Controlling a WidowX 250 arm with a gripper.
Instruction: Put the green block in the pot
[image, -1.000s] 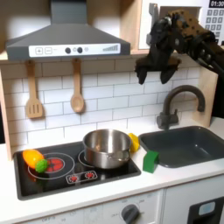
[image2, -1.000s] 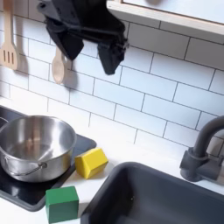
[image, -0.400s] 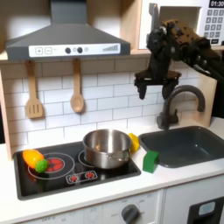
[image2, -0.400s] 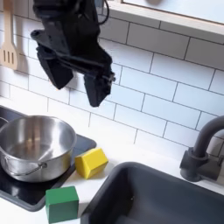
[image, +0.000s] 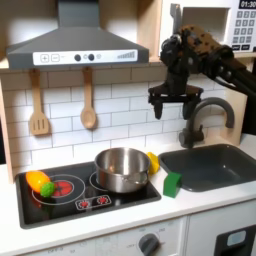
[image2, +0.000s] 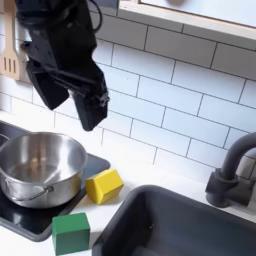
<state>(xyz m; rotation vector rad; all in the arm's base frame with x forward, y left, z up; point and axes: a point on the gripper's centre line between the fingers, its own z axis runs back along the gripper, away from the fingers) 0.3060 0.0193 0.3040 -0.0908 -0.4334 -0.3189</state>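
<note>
Claw (image: 168, 104) hangs open and empty above the green block (image: 172, 184), which rests on the bench beside the pot (image: 121, 168), positioned for descent.

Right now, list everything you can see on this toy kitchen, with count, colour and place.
green block: one, green, counter between stove and sink
pot: one, silver, on the stove's right side
yellow toy piece: one, yellow, beside the pot
orange toy with green ball: one, on the stove at the first exterior view's left
wooden utensils: two, tan, hanging on the tiled wall
sink: one, dark grey, with faucet
range hood: one, grey
gripper: one, black, open, in the air above the counter
</note>
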